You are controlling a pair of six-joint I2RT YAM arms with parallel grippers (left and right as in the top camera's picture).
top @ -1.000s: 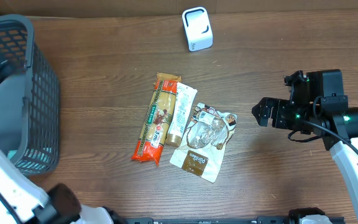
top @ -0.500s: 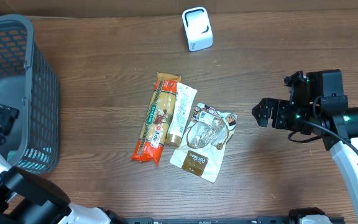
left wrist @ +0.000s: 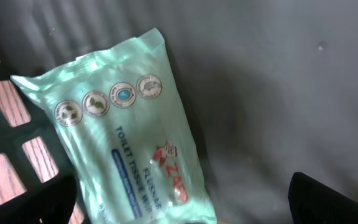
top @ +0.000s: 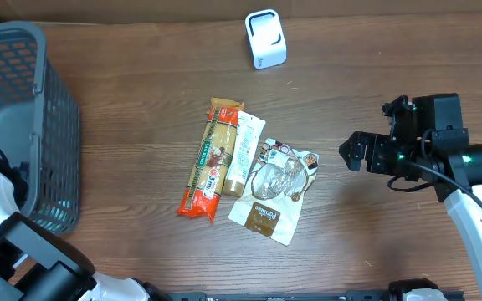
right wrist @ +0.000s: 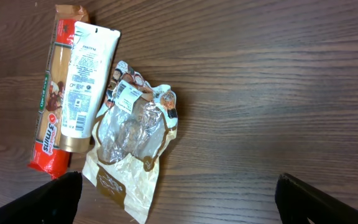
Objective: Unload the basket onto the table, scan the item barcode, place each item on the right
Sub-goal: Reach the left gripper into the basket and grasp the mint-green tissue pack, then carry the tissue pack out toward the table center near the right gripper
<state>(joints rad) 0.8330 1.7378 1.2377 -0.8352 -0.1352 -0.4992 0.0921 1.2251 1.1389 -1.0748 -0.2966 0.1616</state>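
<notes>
Left pincer (left wrist: 179, 208), wide and empty, has come down into the dark grey mesh basket (top: 53, 125) at nine o'clock; the mint-green wipes packet (left wrist: 123, 137) lies inside, likely about to be grasped. Right pincer (top: 350, 152) waits wide.

- Dark wooden table (top: 141, 100) under my arms fills the overhead frame.
- Grey mesh basket (top: 48, 142) stands at far left.
- White scanner (top: 265, 38) sits top centre.
- Mid-frame, side by side: long orange packet (top: 209, 159), white tube (top: 243, 155), crinkled pouch (top: 274, 196).
</notes>
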